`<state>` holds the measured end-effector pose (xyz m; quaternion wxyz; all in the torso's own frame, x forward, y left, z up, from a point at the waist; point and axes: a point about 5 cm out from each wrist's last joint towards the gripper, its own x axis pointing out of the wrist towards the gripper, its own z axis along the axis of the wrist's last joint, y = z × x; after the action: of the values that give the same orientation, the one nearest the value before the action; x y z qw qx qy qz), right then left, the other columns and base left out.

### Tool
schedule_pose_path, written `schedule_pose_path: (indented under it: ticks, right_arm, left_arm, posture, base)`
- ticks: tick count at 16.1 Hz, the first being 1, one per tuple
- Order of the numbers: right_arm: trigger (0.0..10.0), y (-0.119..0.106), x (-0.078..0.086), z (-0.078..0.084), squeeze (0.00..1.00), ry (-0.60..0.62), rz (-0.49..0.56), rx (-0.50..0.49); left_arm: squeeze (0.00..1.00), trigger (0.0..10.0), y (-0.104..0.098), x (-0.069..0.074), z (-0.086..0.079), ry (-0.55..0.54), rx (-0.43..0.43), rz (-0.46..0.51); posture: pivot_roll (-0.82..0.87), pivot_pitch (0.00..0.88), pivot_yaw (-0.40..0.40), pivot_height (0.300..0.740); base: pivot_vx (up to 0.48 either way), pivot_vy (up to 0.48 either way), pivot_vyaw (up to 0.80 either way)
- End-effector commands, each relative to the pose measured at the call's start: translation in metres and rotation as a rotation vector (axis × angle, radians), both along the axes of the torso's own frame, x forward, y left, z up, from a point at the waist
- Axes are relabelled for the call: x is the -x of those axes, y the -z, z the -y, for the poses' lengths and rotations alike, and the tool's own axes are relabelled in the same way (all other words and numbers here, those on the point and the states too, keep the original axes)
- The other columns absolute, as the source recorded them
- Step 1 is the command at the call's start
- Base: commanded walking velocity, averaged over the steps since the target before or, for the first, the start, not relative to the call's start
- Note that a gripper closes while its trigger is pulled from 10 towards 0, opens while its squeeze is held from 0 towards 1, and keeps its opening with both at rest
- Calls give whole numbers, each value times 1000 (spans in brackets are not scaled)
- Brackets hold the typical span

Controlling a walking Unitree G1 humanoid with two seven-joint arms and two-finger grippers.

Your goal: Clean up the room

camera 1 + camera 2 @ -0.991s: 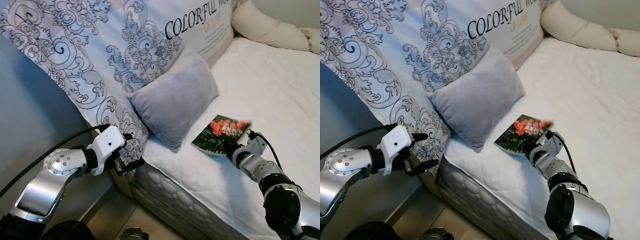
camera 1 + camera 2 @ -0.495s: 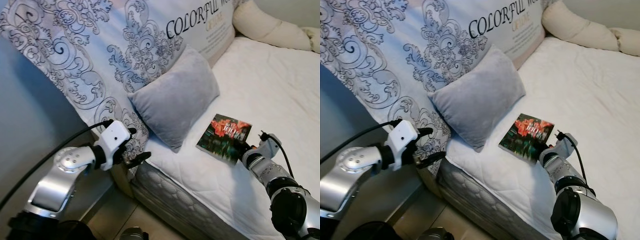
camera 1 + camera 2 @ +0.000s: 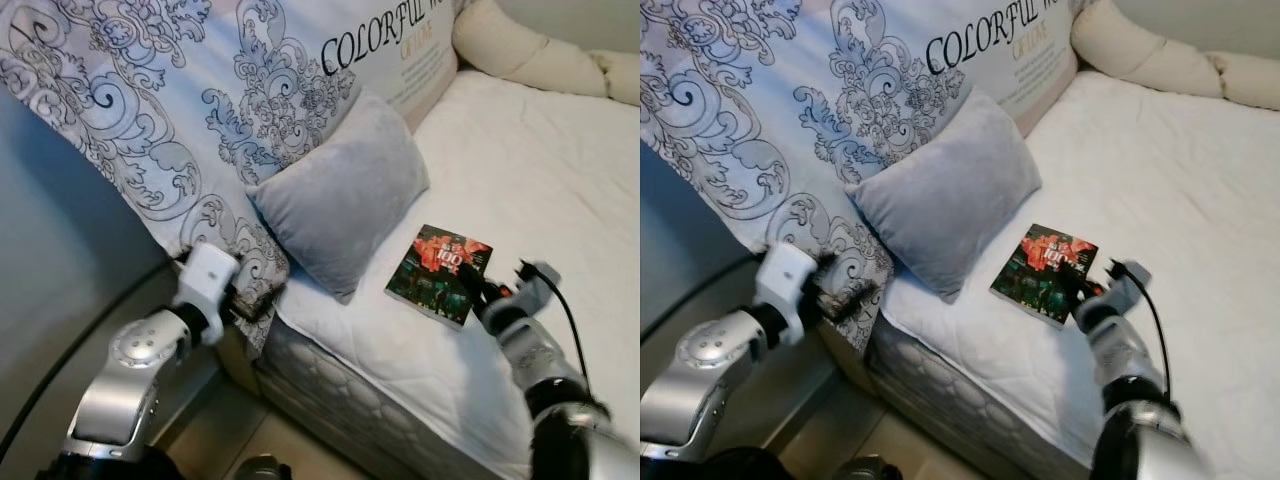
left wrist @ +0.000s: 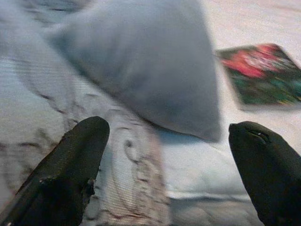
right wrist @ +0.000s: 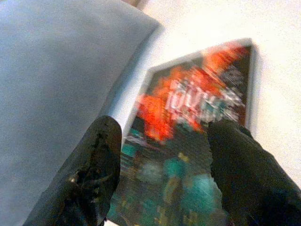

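A dark book (image 3: 1046, 271) with a red cover design is seen lying flat on the white mattress (image 3: 1200, 190) at the centre of the frame. A grey cushion (image 3: 945, 190) is propped just left of it. The right gripper (image 3: 1082, 287) is placed at the book's lower right edge; the left gripper (image 3: 845, 292) is held against the patterned blanket (image 3: 790, 120) at the lower left.

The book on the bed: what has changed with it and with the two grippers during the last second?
The book was tilted up at the right gripper a second ago; now it lies flat on the mattress, and that gripper, fingers open, has drawn back to the book's near edge. The left gripper moved in to the patterned duvet. The grey pillow stayed in place.
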<state>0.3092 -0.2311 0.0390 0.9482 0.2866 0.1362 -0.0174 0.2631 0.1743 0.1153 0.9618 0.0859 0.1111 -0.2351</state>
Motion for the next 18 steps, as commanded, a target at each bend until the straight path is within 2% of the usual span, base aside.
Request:
schedule_pose_path:
  ticks: [1,2,3,4,6,8,10,11,13,14,16,18]
  right_arm:
    - [10000,-15,-1,-13,0,-81,80,73]
    - [10000,-17,0,-18,0,-107,89,101]
    - [10000,-28,9,-30,0,-96,137,110]
    - [10000,-31,15,-37,0,-103,145,111]
    - [10000,-36,22,-43,0,-56,132,143]
    - [10000,-42,27,-50,0,-55,142,193]
    - [10000,-56,39,-66,0,-113,193,297]
    - [10000,-58,41,-67,0,-113,193,316]
    - [10000,-64,45,-58,0,-37,184,306]
    - [10000,-66,43,-55,0,-41,193,327]
    - [10000,-63,46,-56,0,-35,173,328]
    - [10000,-57,47,-61,0,-25,130,351]
  left_arm:
    - [0,10000,-2,-4,-11,-125,0,27]
    - [0,10000,-3,-4,-12,-152,14,32]
    - [0,10000,-10,-3,-13,-208,80,61]
    - [0,10000,-11,-1,-15,-234,102,61]
    - [0,10000,-12,1,-18,-271,107,74]
    - [0,10000,-12,1,-14,-265,134,63]
    - [0,10000,-22,1,-9,-259,160,116]
    - [0,10000,-21,-1,-10,-265,135,112]
    - [0,10000,-27,-4,-9,-316,176,168]
    - [0,10000,-26,-5,-6,-347,165,177]
    - [0,10000,-24,-4,-5,-356,116,182]
    - [0,10000,-21,-2,-12,-385,98,181]
  posture:
    - [130,0,-6,740]
    - [131,0,-7,740]
    - [135,0,-19,740]
    - [130,0,-33,740]
    - [111,0,-37,740]
    - [118,0,-34,740]
    - [126,0,-48,740]
    - [126,0,-53,740]
    - [116,0,-58,740]
    - [119,0,-51,740]
    - [117,0,-43,740]
    - [123,0,-64,740]
  base:
    - [0,0,0]
    - [0,0,0]
    - [0,0,0]
    - [0,0,0]
    - [0,0,0]
    - [0,0,0]
    - [0,0,0]
    - [0,0,0]
    - [0,0,-781]
    - [0,0,-788]
    - [0,-186,-784]
    - [0,-463,-391]
